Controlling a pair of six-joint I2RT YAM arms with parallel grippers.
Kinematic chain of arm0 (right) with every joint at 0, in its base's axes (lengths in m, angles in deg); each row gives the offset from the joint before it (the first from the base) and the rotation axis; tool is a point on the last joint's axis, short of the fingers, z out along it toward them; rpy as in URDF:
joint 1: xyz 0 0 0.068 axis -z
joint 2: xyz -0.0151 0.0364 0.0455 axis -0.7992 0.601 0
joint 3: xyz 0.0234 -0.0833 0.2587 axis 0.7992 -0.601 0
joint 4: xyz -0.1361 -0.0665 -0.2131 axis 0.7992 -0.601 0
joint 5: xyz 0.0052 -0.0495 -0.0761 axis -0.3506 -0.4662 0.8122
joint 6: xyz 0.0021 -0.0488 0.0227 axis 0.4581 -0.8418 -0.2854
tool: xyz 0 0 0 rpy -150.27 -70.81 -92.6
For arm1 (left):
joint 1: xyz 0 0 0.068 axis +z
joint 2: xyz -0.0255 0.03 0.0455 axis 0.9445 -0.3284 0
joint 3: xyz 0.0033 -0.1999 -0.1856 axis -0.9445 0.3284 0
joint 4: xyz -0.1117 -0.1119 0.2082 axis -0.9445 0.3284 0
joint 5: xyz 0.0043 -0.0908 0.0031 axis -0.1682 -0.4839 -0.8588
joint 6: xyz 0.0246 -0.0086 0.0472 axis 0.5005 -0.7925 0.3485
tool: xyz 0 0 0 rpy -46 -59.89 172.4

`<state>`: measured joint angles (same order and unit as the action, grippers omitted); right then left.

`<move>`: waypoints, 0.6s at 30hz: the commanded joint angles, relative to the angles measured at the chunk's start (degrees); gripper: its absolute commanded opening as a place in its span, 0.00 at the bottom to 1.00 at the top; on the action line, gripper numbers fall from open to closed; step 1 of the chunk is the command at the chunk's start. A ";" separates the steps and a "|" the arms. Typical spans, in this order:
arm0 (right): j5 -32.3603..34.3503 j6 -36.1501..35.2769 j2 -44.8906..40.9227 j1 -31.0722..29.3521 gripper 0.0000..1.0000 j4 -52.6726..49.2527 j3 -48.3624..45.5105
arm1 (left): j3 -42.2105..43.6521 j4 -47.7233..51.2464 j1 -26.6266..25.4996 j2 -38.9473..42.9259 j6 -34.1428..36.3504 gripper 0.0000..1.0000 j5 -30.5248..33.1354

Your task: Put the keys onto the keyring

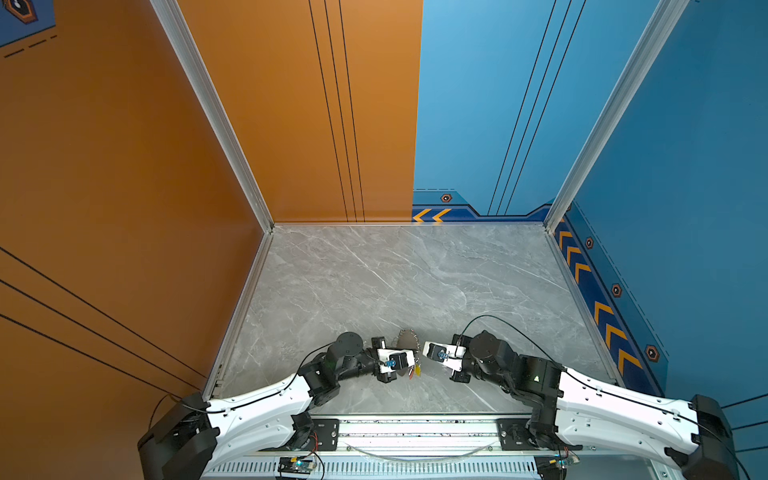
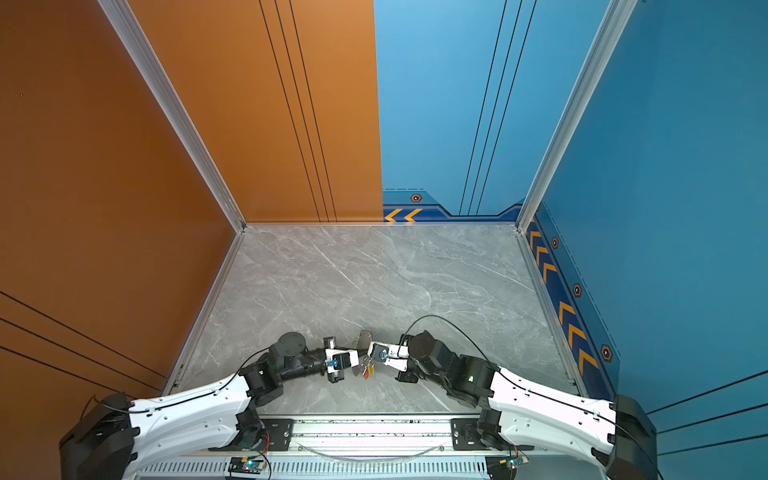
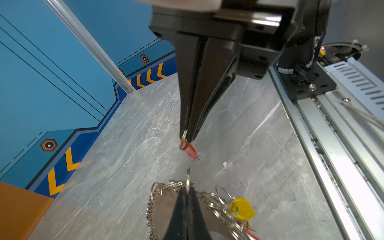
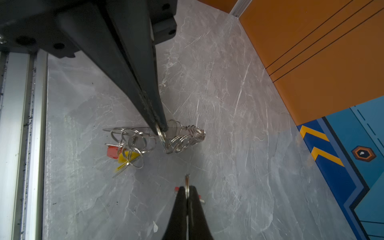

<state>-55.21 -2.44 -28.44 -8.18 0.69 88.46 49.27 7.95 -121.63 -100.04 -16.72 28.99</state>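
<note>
Key [image 3: 190,149], red, hanging under right hand [image 3: 187,135], ring chain [image 3: 211,200] in left hand [image 3: 188,192]

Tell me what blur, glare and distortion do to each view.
Left wrist: the left gripper and yellow key close to the lens are soft, a bright streak crosses the table. Right wrist: the right gripper and its red key are blurred, the rings sharp. Both top views: wide-angle splay, keys tiny.
</note>
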 commanded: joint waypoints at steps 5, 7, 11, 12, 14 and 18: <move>-2.63 7.68 1.12 2.65 0.00 9.13 -1.97 | -5.58 -3.02 1.06 -2.38 -17.80 0.00 3.67; -2.82 8.48 1.42 3.08 0.00 10.16 -1.89 | -5.90 -3.03 1.05 -2.24 -20.57 0.00 4.41; -6.20 9.21 0.73 4.55 0.00 10.80 -2.18 | -5.94 -3.03 1.39 -1.22 -24.20 0.00 5.08; -6.20 9.08 0.44 4.69 0.00 11.01 -2.34 | -6.01 -3.03 1.41 -1.16 -24.42 0.00 4.86; -5.61 8.45 -0.33 4.77 0.00 11.21 -2.81 | -6.10 -3.00 1.55 -1.34 -24.95 0.00 4.51; -4.62 7.51 -1.99 4.54 0.00 12.70 -3.86 | -6.82 -3.03 2.08 -2.59 -25.91 0.00 2.83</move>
<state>-59.43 4.77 -28.99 -3.61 10.81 85.68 44.82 7.49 -120.35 -102.42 -40.22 32.99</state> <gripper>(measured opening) 0.047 0.044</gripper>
